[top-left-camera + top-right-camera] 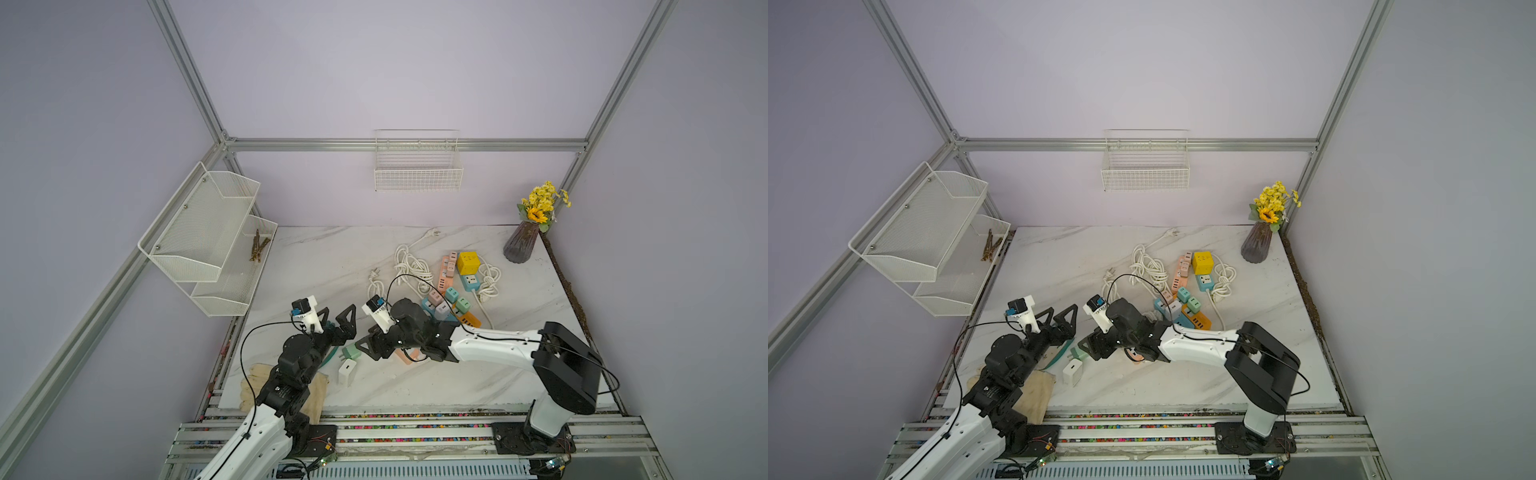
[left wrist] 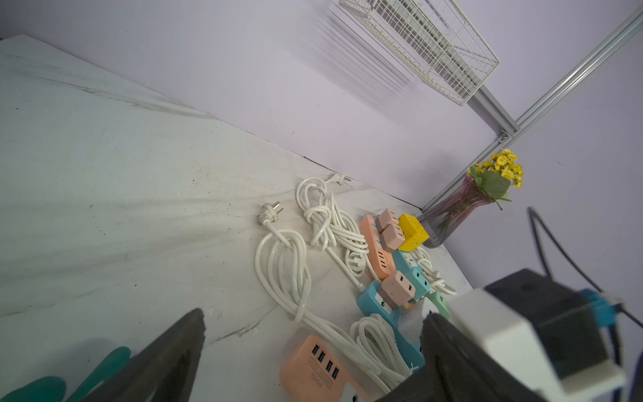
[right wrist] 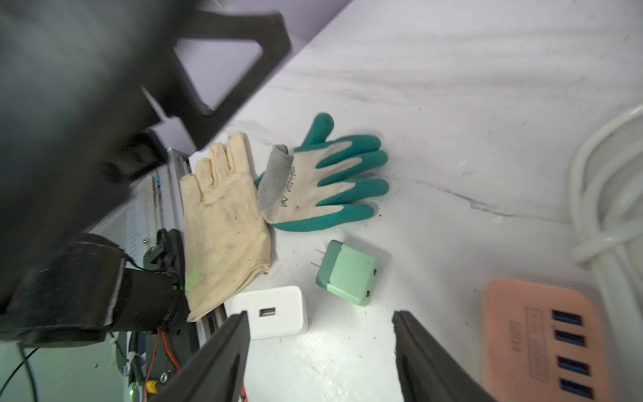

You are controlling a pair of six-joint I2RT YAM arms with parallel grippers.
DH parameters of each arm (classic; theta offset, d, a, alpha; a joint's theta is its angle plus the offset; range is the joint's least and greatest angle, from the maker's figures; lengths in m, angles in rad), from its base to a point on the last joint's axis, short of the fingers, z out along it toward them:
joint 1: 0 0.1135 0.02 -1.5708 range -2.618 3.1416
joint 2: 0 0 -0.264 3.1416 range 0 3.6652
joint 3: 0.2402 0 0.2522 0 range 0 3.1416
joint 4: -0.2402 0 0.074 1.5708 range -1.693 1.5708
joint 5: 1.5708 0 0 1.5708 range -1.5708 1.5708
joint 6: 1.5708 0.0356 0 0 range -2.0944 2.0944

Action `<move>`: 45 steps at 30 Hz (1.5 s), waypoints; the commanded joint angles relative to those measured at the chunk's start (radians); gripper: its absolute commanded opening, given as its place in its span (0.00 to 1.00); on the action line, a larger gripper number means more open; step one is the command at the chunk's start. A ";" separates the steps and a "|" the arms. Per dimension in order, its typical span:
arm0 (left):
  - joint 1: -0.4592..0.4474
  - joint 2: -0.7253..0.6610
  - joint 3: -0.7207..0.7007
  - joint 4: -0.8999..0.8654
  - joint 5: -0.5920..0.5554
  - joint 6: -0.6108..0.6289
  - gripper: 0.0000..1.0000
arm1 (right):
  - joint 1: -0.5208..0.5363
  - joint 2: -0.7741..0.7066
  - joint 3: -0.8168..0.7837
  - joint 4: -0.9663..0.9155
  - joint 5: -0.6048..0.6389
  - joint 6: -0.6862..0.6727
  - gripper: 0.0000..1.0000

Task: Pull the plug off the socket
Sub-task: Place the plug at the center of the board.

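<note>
Both sets of jaws are over the near left part of the desk [image 1: 415, 386], and neither holds anything. My right jaws stand partly apart, low over the marble, with only bare desk between them. Just beyond their tips in the right wrist view lies the green plug [image 3: 348, 273]. It is on its side, free of any socket, with its two bare prongs pointing left. In both top views it sits just left of the right jaws and touches neither set. A white charger [image 3: 275, 313] lies close beside the plug on the near side; I cannot tell whether the two touch. A peach adapter [image 3: 542, 341] with four blue ports lies to the plug's right, mostly hidden under my right arm [image 1: 490, 345] in the top views.

My left jaws stand wide, pointing far and right, over a green-and-white glove [image 3: 323, 181]. Its cuff meets a cream glove [image 3: 222, 226], which hangs over the desk's near left edge.

Farther off, right of centre, is a cluster of power strips [image 1: 471, 282] in peach, blue and orange, beside a yellow cube [image 1: 468, 262]. Several small plugs are seated in them, among them pink plugs [image 2: 393, 236] on the peach strip. Coiled white cords [image 1: 411, 262] lie left of the strips, and a vase of yellow flowers [image 1: 517, 245] stands in the far right corner.
</note>
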 commanded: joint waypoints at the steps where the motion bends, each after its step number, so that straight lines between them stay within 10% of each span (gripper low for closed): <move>1: 0.006 0.049 0.006 0.142 0.134 0.023 1.00 | -0.002 -0.170 -0.090 -0.009 0.083 -0.107 0.70; 9: 0.003 0.306 0.094 0.272 0.480 0.009 1.00 | -0.172 -0.669 -0.505 0.333 0.224 0.030 0.70; 15: -0.026 0.482 0.161 0.270 0.543 -0.034 0.96 | -0.340 -0.740 -0.617 0.443 0.199 0.201 0.69; 24: -0.155 0.564 0.291 -0.087 0.193 0.001 0.93 | -0.500 -0.690 -0.633 0.440 0.119 0.347 0.69; 31: -0.287 0.612 0.366 -0.395 -0.193 -0.335 0.88 | -0.558 -0.708 -0.650 0.445 0.100 0.380 0.69; 45: -0.524 1.138 0.872 -0.907 -0.370 -0.644 0.94 | -0.579 -0.684 -0.653 0.469 0.073 0.393 0.69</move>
